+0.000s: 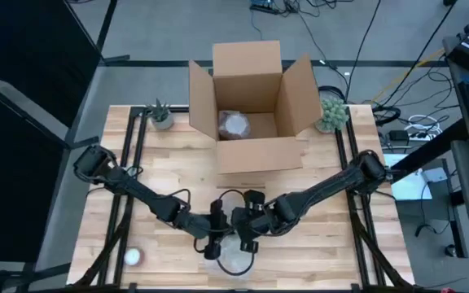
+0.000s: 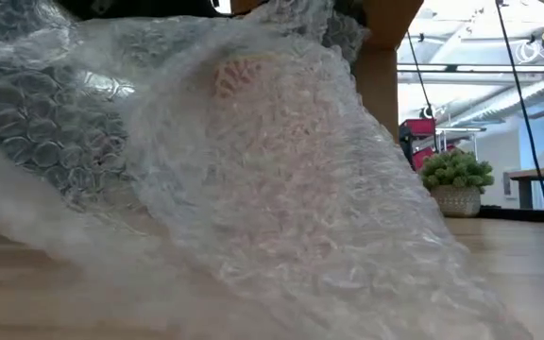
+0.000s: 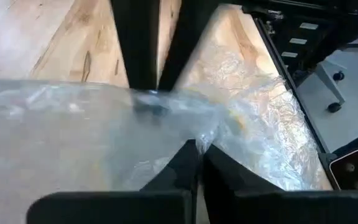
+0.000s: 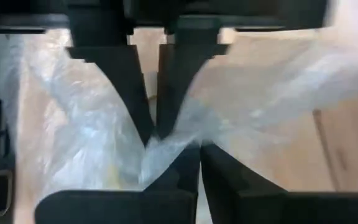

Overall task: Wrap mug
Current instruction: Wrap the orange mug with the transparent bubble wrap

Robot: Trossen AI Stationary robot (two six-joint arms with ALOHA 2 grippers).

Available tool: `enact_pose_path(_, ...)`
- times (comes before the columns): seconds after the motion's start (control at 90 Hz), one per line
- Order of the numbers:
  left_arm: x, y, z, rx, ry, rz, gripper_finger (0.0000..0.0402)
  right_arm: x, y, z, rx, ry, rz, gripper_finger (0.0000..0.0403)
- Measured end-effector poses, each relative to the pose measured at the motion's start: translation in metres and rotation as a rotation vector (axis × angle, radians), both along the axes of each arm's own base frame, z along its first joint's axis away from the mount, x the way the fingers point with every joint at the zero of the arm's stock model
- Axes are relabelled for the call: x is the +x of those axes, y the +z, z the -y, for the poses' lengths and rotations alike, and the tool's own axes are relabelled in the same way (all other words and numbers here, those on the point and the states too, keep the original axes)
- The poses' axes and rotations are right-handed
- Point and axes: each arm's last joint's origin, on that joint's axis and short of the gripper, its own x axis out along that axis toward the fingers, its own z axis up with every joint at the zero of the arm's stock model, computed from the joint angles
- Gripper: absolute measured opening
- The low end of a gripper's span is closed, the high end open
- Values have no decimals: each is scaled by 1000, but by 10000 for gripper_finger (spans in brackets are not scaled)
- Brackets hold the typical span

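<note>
Both grippers meet at the table's near edge, centre. Left gripper [image 1: 215,241] has its fingers [image 3: 188,163] pinched together on the bubble wrap [image 2: 253,170]; its wrist view shows the film bunched right at the tips. Right gripper [image 1: 247,238] sits just beside the left one, almost touching, fingers [image 4: 188,163] likewise clamped on a gathered fold of the same sheet.

Bubble wrap hangs and spreads below and between the two grippers, onto the wooden table [image 1: 316,244]. In the low view it fills most of the frame as a draped mound with a pinkish patch showing through near the top. Could be the mug under there, but can't tell; no mug is plainly visible anywhere.

Out to the left gripper's side, near the table's front corner, a small white round object [image 1: 133,257] lies on the wood, well apart from the wrap.

Beyond both grippers, past the table's middle, stands an open cardboard box [image 1: 247,106] with flaps up. Inside it is a wrapped bundle [image 1: 235,124] in clear film.

Flanking the box at the far corners: a small spiky plant [image 1: 160,115] on the left arm's side, a bushier green potted plant [image 1: 330,113] on the right arm's side; the latter also shows in the low view.
</note>
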Motion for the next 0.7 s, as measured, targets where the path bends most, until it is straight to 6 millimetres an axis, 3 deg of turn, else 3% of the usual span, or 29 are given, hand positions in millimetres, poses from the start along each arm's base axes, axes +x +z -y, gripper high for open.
enact_pose_path(0.111,0,0,0,-2,1,2,0,-7,21,-2,12,2,15,0)
enact_pose_path(0.222,1,1,0,-11,2,19,0,-1,25,-8,42,14,92,0)
enact_pose_path(0.3,2,1,1,-18,2,32,0,9,12,-12,53,11,126,0)
enact_pose_path(0.433,1,0,0,-15,5,25,0,22,-27,-12,26,-29,45,0)
enact_pose_path(0.611,1,-1,1,-10,2,27,0,25,-54,-12,4,-89,-49,0)
enact_pose_path(0.7,1,2,1,-21,-4,39,0,23,-55,-15,15,-84,-63,0)
